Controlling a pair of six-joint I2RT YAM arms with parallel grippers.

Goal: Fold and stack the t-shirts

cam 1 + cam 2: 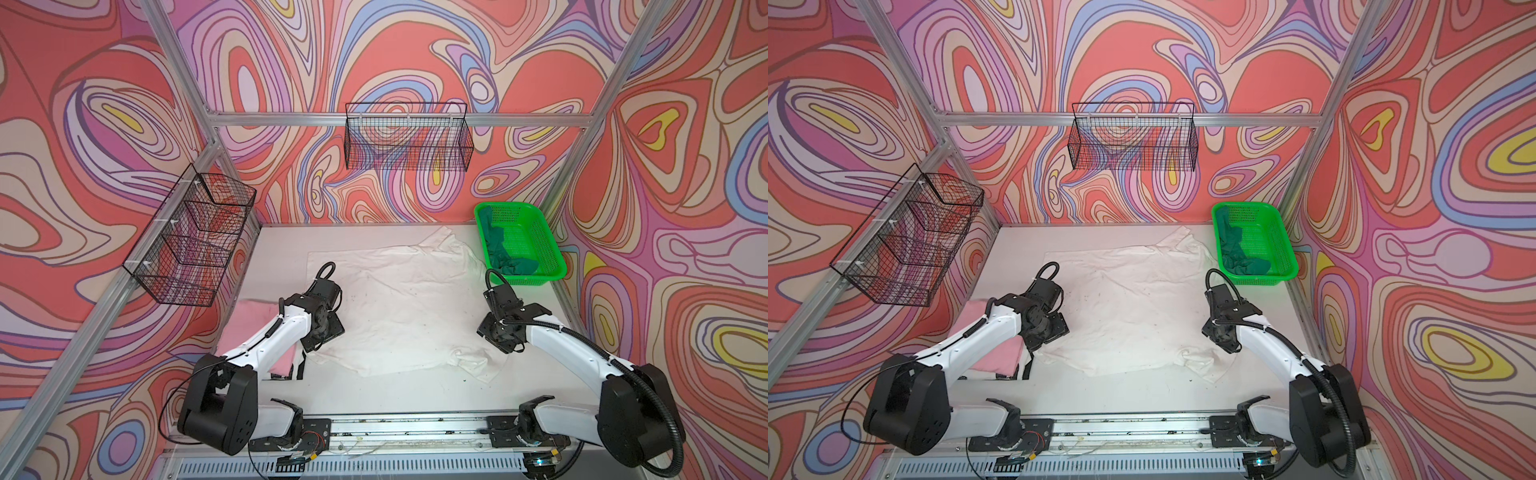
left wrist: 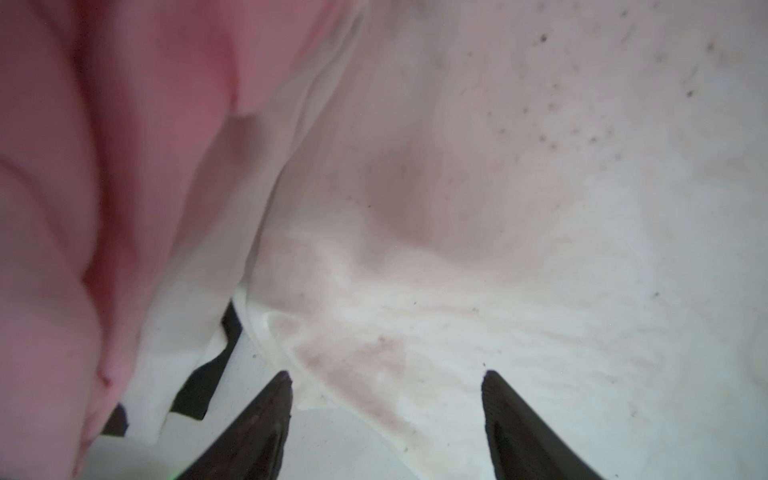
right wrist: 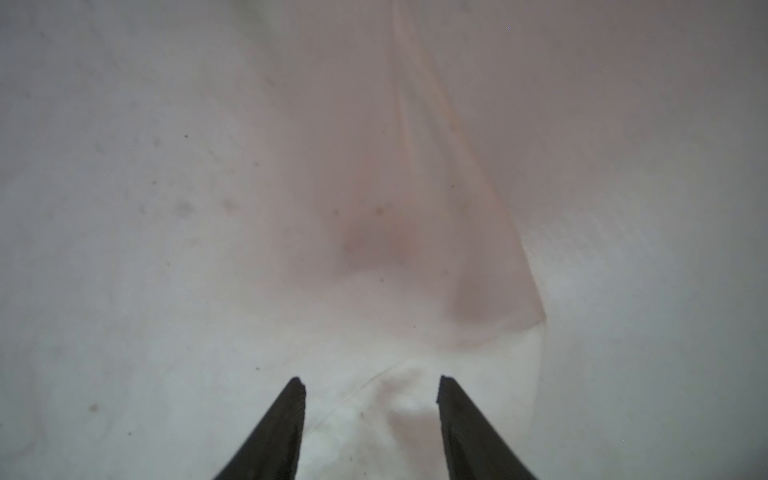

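The flat white bench (image 1: 374, 386) carries everything. Across its middle, reaching to the far edge, lies the large, slightly soiled white cotton t-shirt (image 1: 407, 303), spread mostly flat, with a rumpled bunch at its near right corner.

In the far right corner stands the bright green perforated plastic basket (image 1: 528, 279). The crumpled dark green t-shirt (image 1: 505, 257) sits inside it.

By the left edge, partly under my left arm, lies the light pink t-shirt (image 1: 249, 324), which looks already folded.

My left gripper (image 2: 386, 374) is low over the white shirt's near left corner, jaws wide apart and straddling the hem, holding nothing. My right gripper (image 3: 372, 378) is down on the shirt's right side near the bunch. Its jaws stand apart, less widely, with a small ridge of cloth between them that they have not pinched.

I judge this the start of folding the white shirt, with the pick-up on both sides yet to come. Next I need both jaws to bite cloth, all layers and not the bench, then lift evenly. The dark green shirt is yet to be taken up.
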